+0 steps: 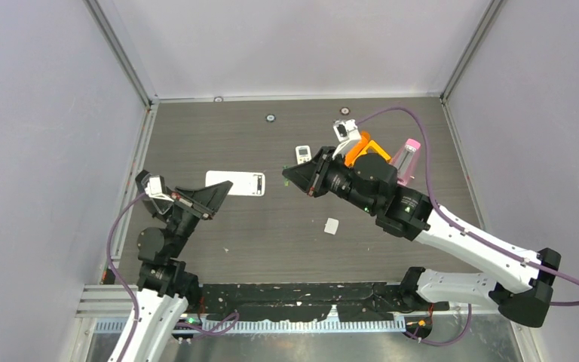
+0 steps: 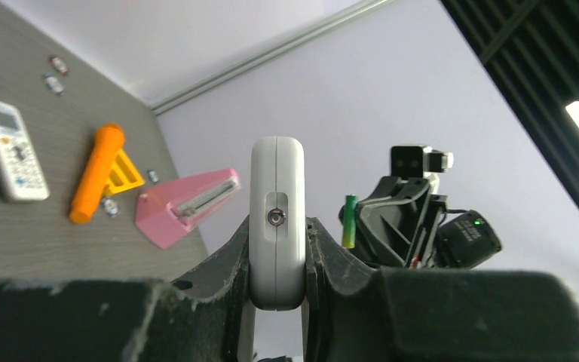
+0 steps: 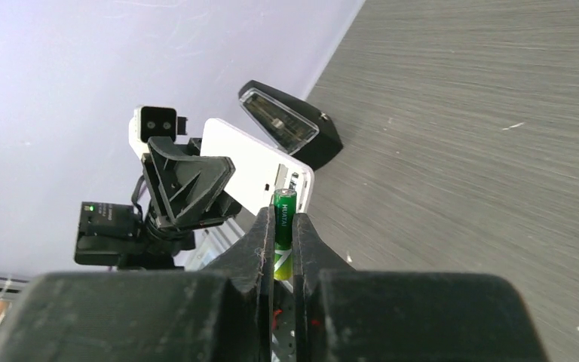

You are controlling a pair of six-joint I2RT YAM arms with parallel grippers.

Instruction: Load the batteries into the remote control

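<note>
While pinching the slim green cylindrical battery in the right gripper, steer it parallel toward the white plastic remote clamped in the left gripper; match polarity first.

The white remote control is clamped edge-on in the jaws of the left gripper, above the table, with its battery bay open at one end. One green battery sits pinched lengthwise in the jaws of the right gripper, near that open end.
</note>
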